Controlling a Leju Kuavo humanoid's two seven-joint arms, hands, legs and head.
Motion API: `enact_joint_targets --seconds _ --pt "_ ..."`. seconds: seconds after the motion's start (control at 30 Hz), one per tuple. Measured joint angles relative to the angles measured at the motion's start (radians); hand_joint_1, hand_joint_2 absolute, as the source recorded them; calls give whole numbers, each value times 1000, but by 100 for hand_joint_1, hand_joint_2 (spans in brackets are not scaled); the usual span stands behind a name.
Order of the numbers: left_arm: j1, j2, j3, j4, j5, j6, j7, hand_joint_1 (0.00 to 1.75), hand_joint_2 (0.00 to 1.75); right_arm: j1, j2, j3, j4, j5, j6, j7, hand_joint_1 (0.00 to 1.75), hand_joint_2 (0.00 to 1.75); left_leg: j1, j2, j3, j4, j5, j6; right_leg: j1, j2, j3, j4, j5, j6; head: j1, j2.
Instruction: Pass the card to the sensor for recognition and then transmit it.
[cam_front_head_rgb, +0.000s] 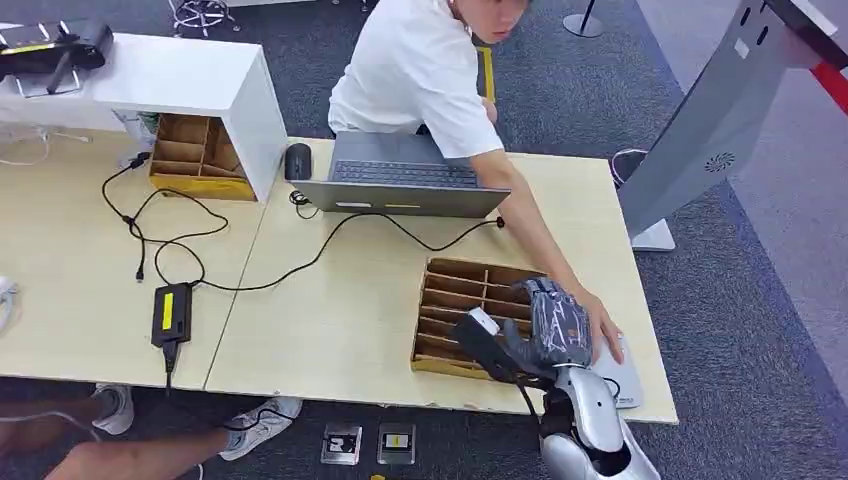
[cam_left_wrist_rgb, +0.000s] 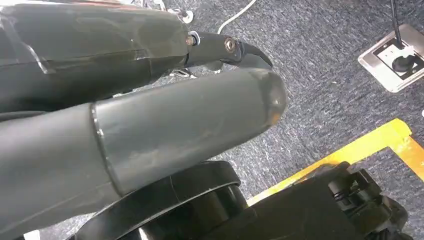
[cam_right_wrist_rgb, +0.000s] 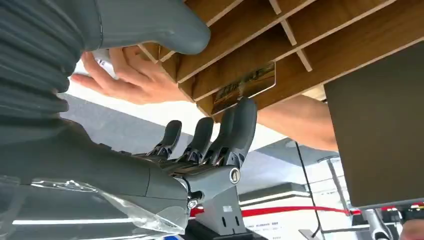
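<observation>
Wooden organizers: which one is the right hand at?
The slotted wooden organizer lying flat at the table's near edge, under the right hand; the other organizer sits beneath the white shelf.

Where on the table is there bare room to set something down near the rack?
Bare tabletop lies left of the rack, below the cable. The strip between laptop and rack is free too. Right of the rack is crowded: right robot hand and person's hand.

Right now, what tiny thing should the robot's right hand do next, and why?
Probably close its fingers on the printed card that sticks out of the wooden slotted box. The right hand is over the box, open, with a fingertip at the card's edge, so it holds nothing yet.
</observation>
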Motion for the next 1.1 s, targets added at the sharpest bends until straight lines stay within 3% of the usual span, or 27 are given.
enact_joint_targets --seconds 0.7,1.1 --pt "-4 0 0 0 -7 -2 1 0 0 -5 9 -17 0 9 7 -2 77 175 0 0 -1 0 -3 0 0 0 -1 0 -3 -1 0 0" --pt "-8 0 -2 0 -18 -12 10 0 0 -7 9 -27 10 12 6 -2 70 175 0 0 -2 0 -5 1 0 0 -1 0 -4 -1 0 0"
